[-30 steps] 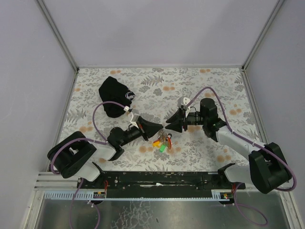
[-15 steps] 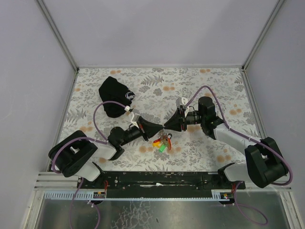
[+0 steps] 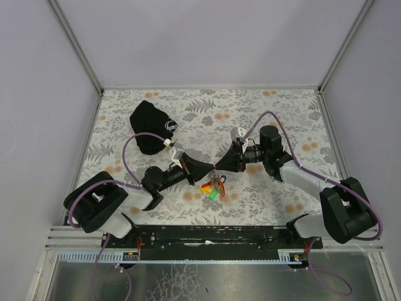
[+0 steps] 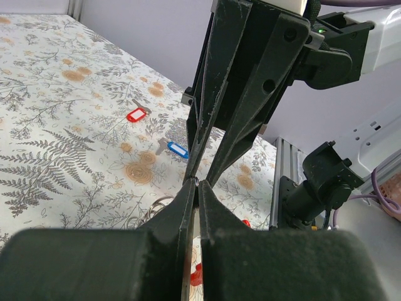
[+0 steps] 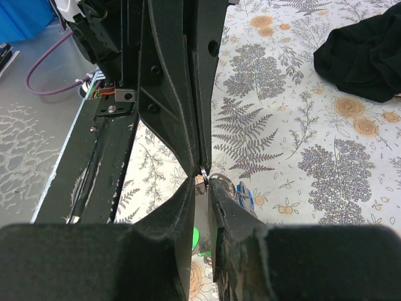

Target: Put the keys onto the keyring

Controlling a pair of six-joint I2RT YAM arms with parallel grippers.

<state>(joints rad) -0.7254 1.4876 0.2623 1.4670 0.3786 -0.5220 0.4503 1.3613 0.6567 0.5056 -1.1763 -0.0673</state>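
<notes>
Two end effectors meet nose to nose over the middle of the counter [image 3: 282, 113]. Seen from above, the left end effector [image 3: 210, 168] and the right end effector [image 3: 220, 165] lie along one line running side to side, tips all but touching. The keys [image 3: 213, 187], a bunch of coloured tags, sit just under that meeting point, a shade toward the arm bases. The black pouch [image 3: 150, 128] lies well apart at the far left.

From the left wrist, its own jaws are clenched flat together, with a sliver of metal at the tips too small to name. Beyond, a red-tagged key [image 4: 136, 115] and a blue-tagged key [image 4: 177, 150] lie loose on the right arm's side, so that arm looks nearer them.

From the right wrist, a narrow slit shows between its jaws with a metal speck in it. Whether it is gripped I cannot tell.
</notes>
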